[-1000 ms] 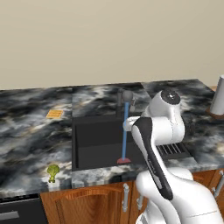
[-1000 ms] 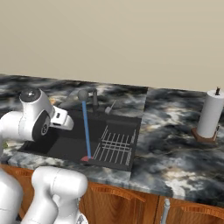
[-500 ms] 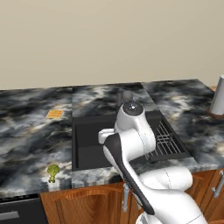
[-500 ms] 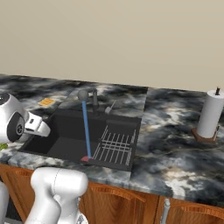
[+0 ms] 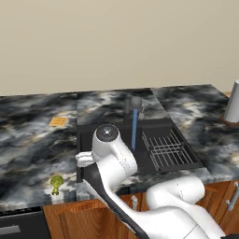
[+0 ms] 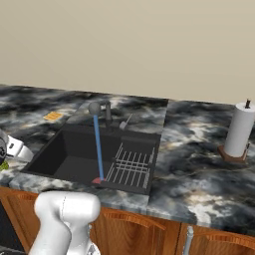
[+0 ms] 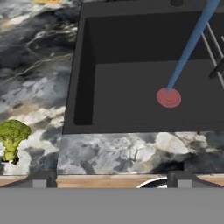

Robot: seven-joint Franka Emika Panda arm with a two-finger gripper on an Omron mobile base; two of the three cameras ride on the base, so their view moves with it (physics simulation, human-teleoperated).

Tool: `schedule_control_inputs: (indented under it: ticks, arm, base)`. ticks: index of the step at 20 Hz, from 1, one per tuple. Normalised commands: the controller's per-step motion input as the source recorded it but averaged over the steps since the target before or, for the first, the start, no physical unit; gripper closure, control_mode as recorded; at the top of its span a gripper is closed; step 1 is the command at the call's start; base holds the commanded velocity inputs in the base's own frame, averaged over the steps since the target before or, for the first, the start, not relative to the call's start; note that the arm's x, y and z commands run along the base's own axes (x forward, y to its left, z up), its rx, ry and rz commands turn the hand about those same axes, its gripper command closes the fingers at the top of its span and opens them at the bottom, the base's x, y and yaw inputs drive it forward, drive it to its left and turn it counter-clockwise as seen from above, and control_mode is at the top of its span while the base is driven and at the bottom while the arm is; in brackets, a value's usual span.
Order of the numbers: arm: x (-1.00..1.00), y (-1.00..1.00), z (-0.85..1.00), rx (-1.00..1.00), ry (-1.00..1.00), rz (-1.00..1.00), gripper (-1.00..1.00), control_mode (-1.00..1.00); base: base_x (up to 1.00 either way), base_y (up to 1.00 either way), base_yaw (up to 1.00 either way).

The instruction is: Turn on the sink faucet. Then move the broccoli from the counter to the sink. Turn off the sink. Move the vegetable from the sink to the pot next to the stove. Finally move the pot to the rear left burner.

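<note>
We judged the task early on: water was running, so the first step looked done, while the move to the sink, the shut-off, the pot and the burner all remained. The counter (image 5: 32, 149), marbled black, grey and white, was the largest thing before us, and set in it the sink (image 5: 88, 135), a black basin holding a grey wire rack (image 5: 165, 150) on its right side and a small red drain disc (image 7: 169, 97), onto which a thin blue stream (image 6: 97, 147) fell from the sink faucet (image 5: 135, 103). No vegetable lay in the basin. The gripper (image 7: 109, 178) hung above the counter's front edge by the sink's left corner; we could see two dark fingertips standing well apart, nothing between them. The broccoli (image 7: 12, 139) stood upright on the counter, left of the basin near the front edge, apart from the fingertips
</note>
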Motion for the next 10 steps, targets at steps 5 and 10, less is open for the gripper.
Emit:
schedule_control_inputs:
  ticks: [5,10]
  arm:
    - [0.00,0.85,-0.12,0.00,0.05,0.03,-1.00,-1.00]
    - [0.00,0.81,-0.05,0.00,0.09,0.04,-1.00,-1.00]
  base:
    - [0.00,0.00,0.00]
    - [0.00,0.00,0.00]
